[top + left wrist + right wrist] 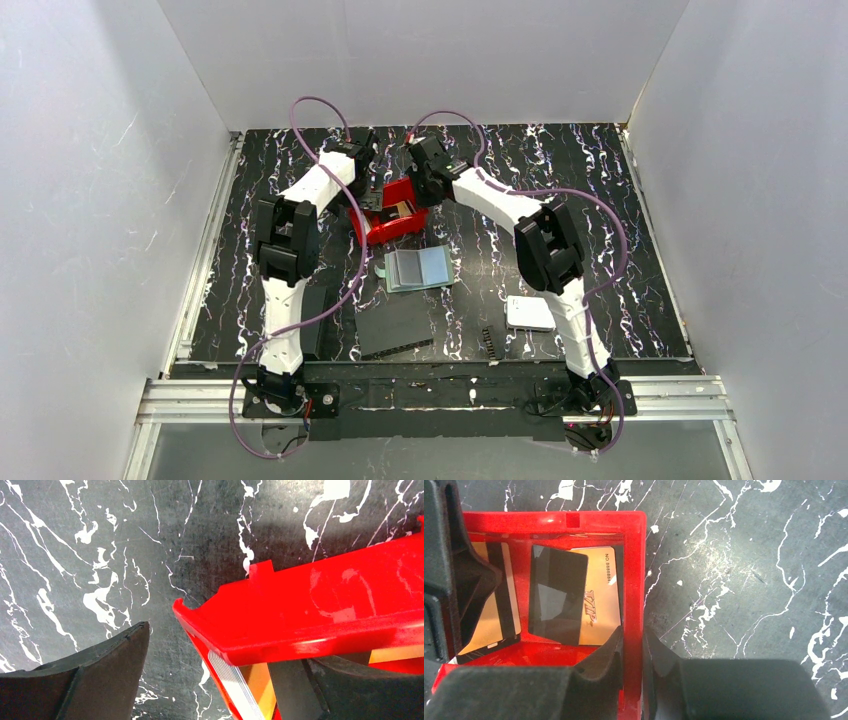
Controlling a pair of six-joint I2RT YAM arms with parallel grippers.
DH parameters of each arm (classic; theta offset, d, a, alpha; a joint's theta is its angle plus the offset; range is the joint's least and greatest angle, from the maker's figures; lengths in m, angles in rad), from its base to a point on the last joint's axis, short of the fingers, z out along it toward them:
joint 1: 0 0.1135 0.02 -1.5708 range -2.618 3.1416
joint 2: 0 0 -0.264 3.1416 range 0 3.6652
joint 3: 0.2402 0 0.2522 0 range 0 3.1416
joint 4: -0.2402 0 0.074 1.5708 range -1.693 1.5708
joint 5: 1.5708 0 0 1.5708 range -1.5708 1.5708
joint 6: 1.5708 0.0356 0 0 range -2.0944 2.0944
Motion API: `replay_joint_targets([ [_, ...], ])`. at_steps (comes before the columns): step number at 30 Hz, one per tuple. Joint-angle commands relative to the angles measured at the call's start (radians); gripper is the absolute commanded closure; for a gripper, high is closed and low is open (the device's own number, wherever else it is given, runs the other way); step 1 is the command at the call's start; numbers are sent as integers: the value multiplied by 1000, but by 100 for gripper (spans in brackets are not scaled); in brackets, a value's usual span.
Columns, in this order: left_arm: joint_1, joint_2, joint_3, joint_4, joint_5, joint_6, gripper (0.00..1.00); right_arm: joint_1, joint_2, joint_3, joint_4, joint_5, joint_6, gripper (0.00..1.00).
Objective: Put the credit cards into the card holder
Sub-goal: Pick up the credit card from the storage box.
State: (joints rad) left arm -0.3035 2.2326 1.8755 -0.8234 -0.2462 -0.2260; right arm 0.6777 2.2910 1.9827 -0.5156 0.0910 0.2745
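While credit cards (599, 595) lie in the red bin (574, 519), the card holder (418, 268) is left unfilled; the bin is pinched by the right gripper (642, 655), straddled by the spread left gripper (220, 647).

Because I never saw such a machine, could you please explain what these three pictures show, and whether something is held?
The left arm and right arm are white robot arms, each ending in a two-finger gripper. The wide picture looks down from above; the other two come from cameras on the wrists. On the black marbled table stand a red plastic bin with tan cards and a black card inside, an open grey-green card holder, a white rounded box and a flat black rectangle. The right gripper pinches the bin's wall. The left gripper is open astride the bin's corner, holding nothing.
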Motion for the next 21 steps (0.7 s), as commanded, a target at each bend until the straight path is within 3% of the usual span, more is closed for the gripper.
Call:
replay_joint_targets([
  [1,4,-108,-30,-33,3,-11,19,29,2,56,-10,127,-5,99],
  [9,4,-126,-38,-56,-38,1,22,56,7,78,-39,232,-10,99],
  [21,9,-154,-52,-71,-31,7,44,62,12,88,-58,278,-12,99],
])
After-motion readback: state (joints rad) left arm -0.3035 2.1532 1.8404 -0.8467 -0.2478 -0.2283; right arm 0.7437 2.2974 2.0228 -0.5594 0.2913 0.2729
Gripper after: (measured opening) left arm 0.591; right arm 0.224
